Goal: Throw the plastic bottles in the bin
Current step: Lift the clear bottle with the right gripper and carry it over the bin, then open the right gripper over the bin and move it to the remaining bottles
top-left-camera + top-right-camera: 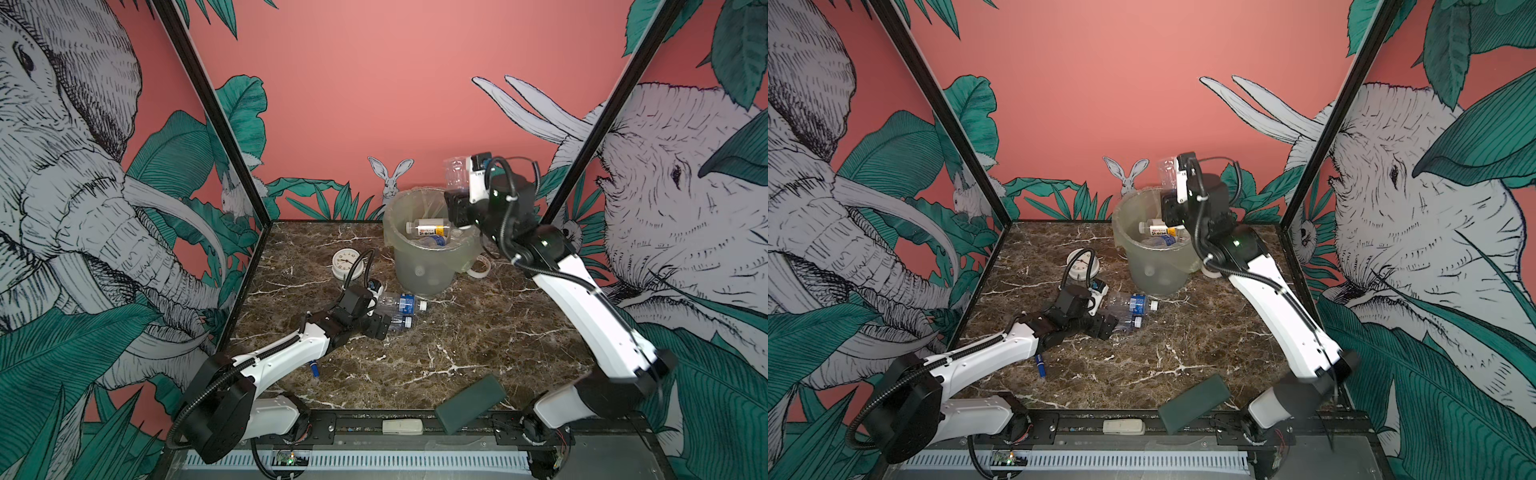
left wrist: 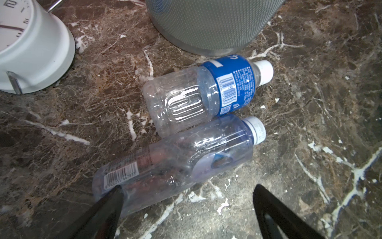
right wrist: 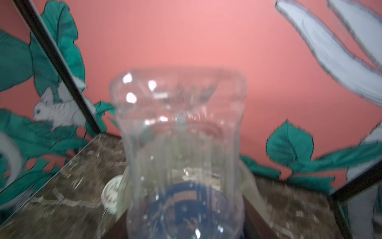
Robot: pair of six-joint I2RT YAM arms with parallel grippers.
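Two clear plastic bottles lie side by side on the marble table: one with a blue label (image 1: 401,302) (image 2: 206,91) and a longer one (image 1: 401,322) (image 2: 175,161) nearer my left gripper (image 1: 384,322) (image 2: 188,192). That gripper is open and low, one fingertip (image 2: 115,192) at the longer bottle's base. The bin (image 1: 424,266) (image 1: 1154,270) behind holds a white-labelled bottle (image 1: 428,227) and a blue one (image 1: 432,241). Above its rim my right gripper (image 1: 457,189) (image 3: 186,227) has a clear bottle (image 1: 455,170) (image 3: 179,134) between its jaws, base up; blur hides the grip.
A round white clock (image 1: 344,262) (image 2: 26,45) sits left of the bin, a white tape roll (image 1: 480,266) right of it. A blue marker (image 1: 314,369) lies under the left arm. A dark green block (image 1: 469,403) and a white remote (image 1: 402,427) rest at the front edge.
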